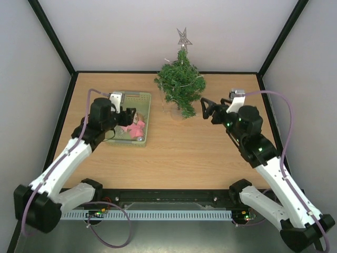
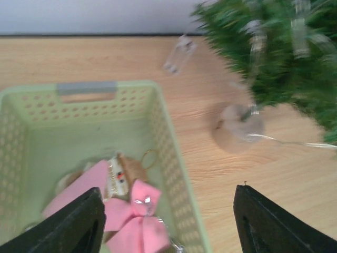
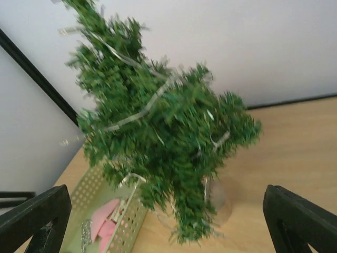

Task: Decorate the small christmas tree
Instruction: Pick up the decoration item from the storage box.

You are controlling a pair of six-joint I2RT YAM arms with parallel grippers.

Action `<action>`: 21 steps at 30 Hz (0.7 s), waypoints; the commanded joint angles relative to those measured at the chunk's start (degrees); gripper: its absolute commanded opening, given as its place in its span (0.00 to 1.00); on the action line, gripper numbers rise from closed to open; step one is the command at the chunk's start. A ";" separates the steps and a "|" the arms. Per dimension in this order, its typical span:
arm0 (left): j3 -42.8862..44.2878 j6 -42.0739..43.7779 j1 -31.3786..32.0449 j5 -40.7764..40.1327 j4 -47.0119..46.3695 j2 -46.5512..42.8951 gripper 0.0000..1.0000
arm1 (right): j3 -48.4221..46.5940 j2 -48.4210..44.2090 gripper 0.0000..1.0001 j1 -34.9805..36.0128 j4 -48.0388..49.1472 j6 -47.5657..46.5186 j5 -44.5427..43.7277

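The small Christmas tree (image 1: 180, 83) stands at the back middle of the table, with a silver star (image 1: 184, 37) on top and silver strands through its branches. It also fills the right wrist view (image 3: 163, 142) and shows at the top right of the left wrist view (image 2: 284, 58). My left gripper (image 1: 128, 116) is open and empty above the pale green basket (image 1: 145, 105), over pink bows (image 2: 134, 219) and a small snowman ornament (image 2: 117, 179). My right gripper (image 1: 206, 109) is open and empty, just right of the tree.
The basket (image 2: 174, 153) lies left of the tree and holds several ornaments. The tree stands on a round clear base (image 2: 237, 126). A small clear piece (image 2: 179, 55) lies on the table behind the basket. Black frame posts and pale walls enclose the table.
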State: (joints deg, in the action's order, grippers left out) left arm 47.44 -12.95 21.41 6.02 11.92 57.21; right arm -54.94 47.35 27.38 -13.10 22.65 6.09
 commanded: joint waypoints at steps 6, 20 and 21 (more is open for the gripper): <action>8.43 3.07 -4.89 -2.73 9.05 21.71 0.41 | 7.89 -7.49 0.98 -0.13 -1.26 8.58 -0.18; 16.62 6.88 -5.87 -8.35 12.67 41.72 0.41 | 10.53 -12.31 0.98 -0.13 -1.85 4.34 5.03; 17.11 7.01 -5.87 -8.52 12.75 42.69 0.41 | 10.59 -12.51 0.98 -0.13 -1.84 4.29 5.08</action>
State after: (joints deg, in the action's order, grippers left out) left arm 61.56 -7.62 15.92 -0.32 22.41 96.99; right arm -45.10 36.21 27.38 -14.59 28.03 10.02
